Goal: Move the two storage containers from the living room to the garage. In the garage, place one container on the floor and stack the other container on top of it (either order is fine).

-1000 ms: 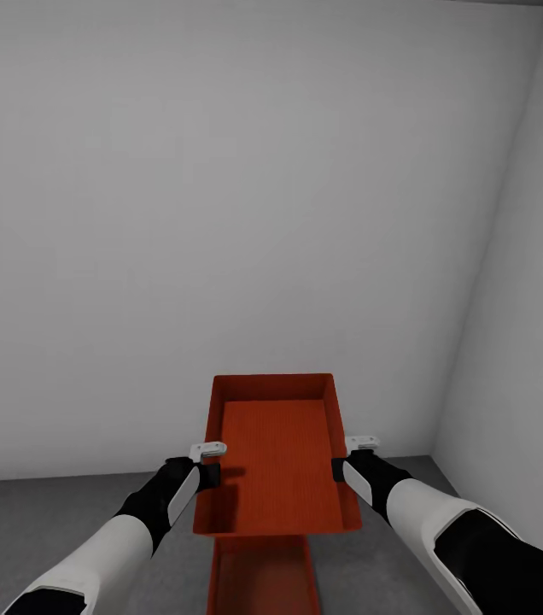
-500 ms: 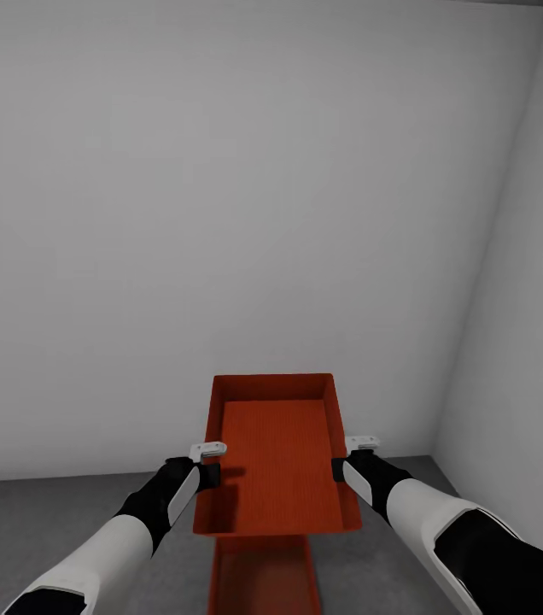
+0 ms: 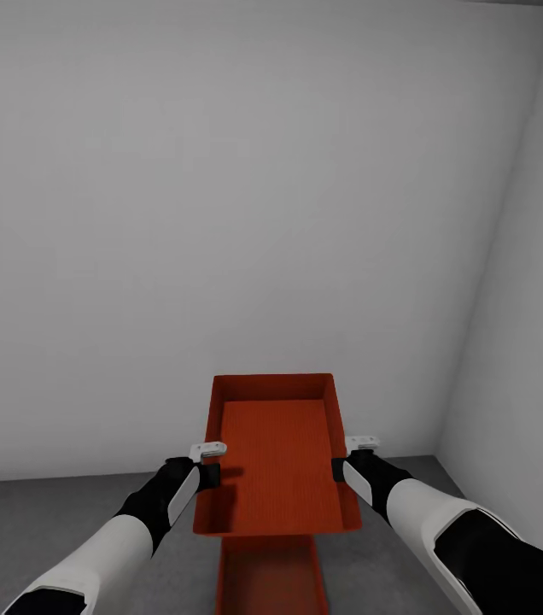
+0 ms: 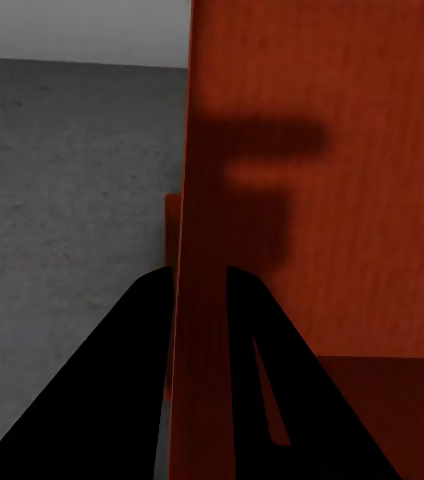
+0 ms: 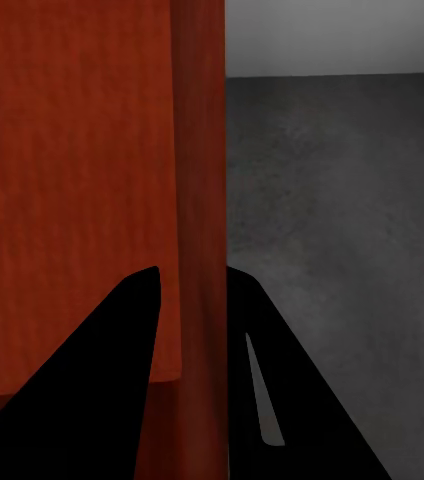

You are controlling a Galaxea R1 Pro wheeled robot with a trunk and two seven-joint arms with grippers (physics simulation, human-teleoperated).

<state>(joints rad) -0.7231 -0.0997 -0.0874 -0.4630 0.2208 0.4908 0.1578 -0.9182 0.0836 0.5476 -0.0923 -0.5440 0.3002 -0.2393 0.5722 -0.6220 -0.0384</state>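
I hold 1 red-orange bin (image 3: 277, 457) out in front of me, raised above the dark grey floor (image 3: 49, 521), with my 2 arms on either side of it. My left gripper (image 3: 209, 461) sits at the bin's left long wall, and my right gripper (image 3: 346, 457) sits at its right long wall, roughly level with each other.

In the left wrist view, my left jaws are pinching the upright wall of this bin (image 4: 302, 200): 1 dark finger (image 4: 122, 380) lies outside the wall and the other lies against the inner face, with the thin wall between them. In the right wrist view, my right jaws are pinching the opposite wall (image 5: 200, 200) the same way, 1 finger (image 5: 92, 390) inside the bin and 1 outside.

The bin I carry is open at the top, and its ribbed bottom shows from above in the head view. It looks level, with its long axis pointing away from me toward the pale grey wall (image 3: 220, 213).

The second bin (image 3: 270, 576) rests on the floor directly below the near end of the held bin, close to my base and lined up the same way. The held bin overlaps the lower one in my head view. A second pale wall (image 3: 528, 342) meets the first in a corner to my right.
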